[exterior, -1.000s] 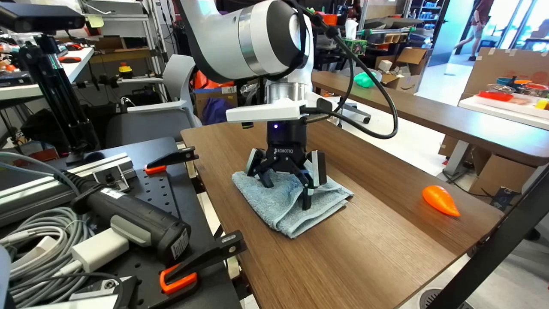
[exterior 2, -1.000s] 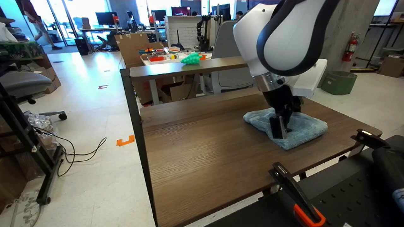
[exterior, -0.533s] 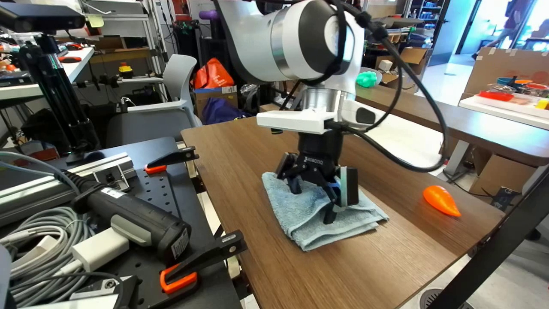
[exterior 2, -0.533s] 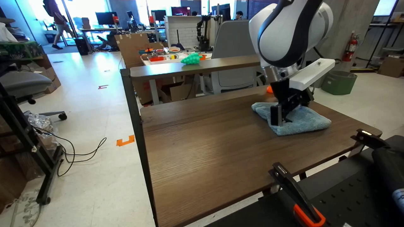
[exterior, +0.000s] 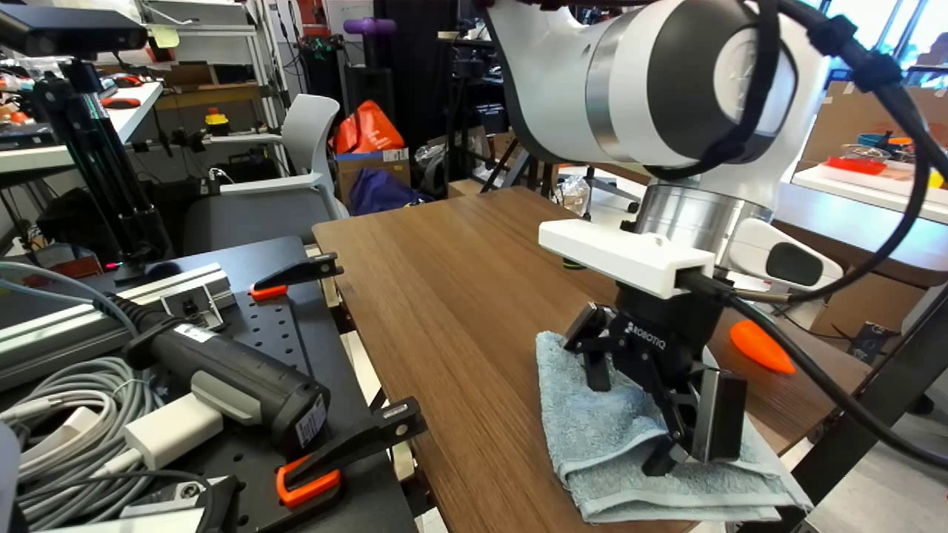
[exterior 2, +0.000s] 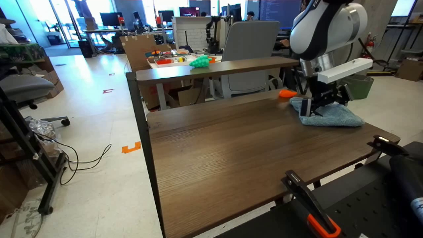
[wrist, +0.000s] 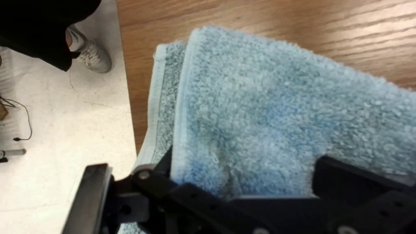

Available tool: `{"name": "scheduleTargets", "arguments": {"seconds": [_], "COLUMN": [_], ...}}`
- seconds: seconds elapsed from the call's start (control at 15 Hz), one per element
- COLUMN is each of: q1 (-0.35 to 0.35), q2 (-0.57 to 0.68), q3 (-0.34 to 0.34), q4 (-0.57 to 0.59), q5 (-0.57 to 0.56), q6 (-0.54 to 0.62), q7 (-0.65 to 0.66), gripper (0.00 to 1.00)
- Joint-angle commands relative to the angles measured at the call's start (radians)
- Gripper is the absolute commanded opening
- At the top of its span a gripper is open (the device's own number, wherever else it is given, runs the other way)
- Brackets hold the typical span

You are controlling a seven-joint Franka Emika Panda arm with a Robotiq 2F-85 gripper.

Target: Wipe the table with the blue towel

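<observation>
As we read rightward in an exterior view, brown tabletop (exterior: 459,318) comes first — then the blue towel (exterior: 615,429), just slid rightward toward the tabletop's nearer end. Down on it, our fingers (exterior: 721,416) stand spread, clutching nothing we can see — so we judge a wiping stroke under way, driven by pressure. To their right lies an orange object (exterior: 763,346).

In both exterior views, the arm (exterior: 629,89) is bent downward at the wrist (exterior: 685,220). The gripper (exterior: 628,418) is pointed down and slightly tilted; its two black fingers (exterior: 596,372) are spread well apart.
</observation>
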Motion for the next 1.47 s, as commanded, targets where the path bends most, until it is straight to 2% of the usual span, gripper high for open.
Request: {"name": "scheduleTargets", "arguments": {"seconds": [0.0, 0.4, 0.67, 1.0, 1.4], "q1": [-0.015, 0.049, 0.131, 0.207, 0.178], "q2": [0.124, 0.028, -0.007, 0.059, 0.142], "q3": [-0.006, 0.081, 0.139, 0.156, 0.143], "q4": [0.093, -0.012, -0.056, 0.068, 0.248], "q5": [0.017, 0.031, 0.036, 0.088, 0.201], "q6": [-0.019, 0.084, 0.196, 0.252, 0.203], "q7": [-0.008, -0.038, 0.0, 0.089, 0.128], "gripper": [1.0, 1.0, 1.0, 1.0, 1.0]}}
